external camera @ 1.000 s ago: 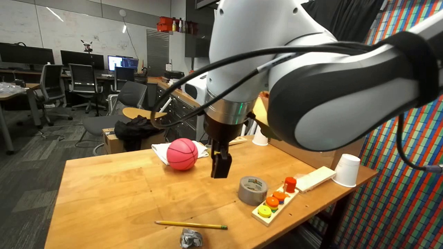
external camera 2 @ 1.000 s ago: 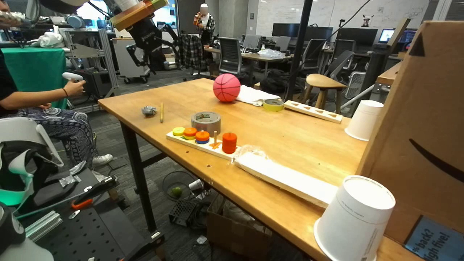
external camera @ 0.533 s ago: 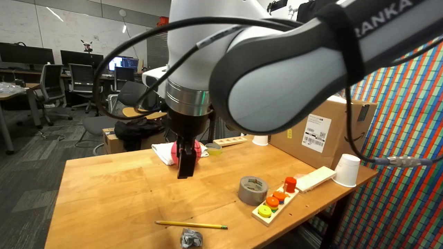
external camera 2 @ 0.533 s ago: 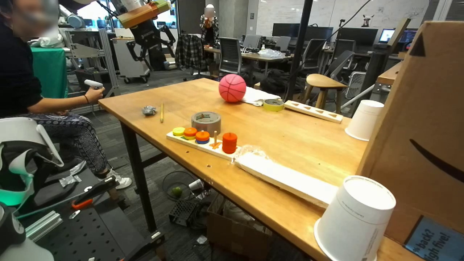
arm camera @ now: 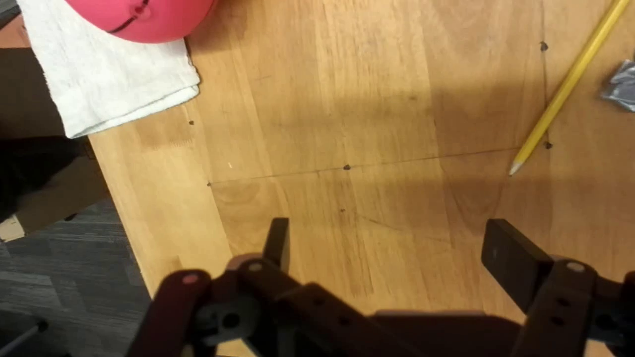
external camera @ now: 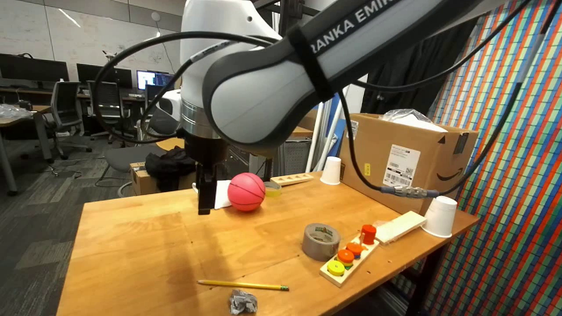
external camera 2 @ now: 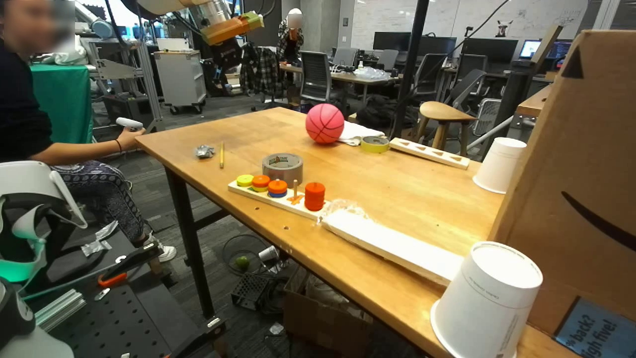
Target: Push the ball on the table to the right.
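The pink ball (external camera: 246, 192) with black lines rests on the wooden table (external camera: 145, 237), at the edge of a white cloth (external camera: 222, 194). It also shows in an exterior view (external camera 2: 324, 123) and is partly cut off at the top left of the wrist view (arm camera: 149, 15). My gripper (arm camera: 387, 243) is open, with its fingers wide apart and only bare wood seen between them. In an exterior view the gripper (external camera: 207, 204) hangs above the table, left of the ball and apart from it.
A pencil (external camera: 243, 285) and crumpled foil (external camera: 243, 302) lie near the table's front. Grey tape (external camera: 321, 241) and a peg board with coloured rings (external camera: 350, 261) are on the right. Yellow tape (external camera 2: 374, 144), a wooden strip (external camera 2: 429, 153), white cups (external camera 2: 487, 298) and a cardboard box (external camera: 408, 162) are also there.
The ball has shifted right in both exterior views. The gripper has swung left past the ball in an exterior view and now stands on its left side.
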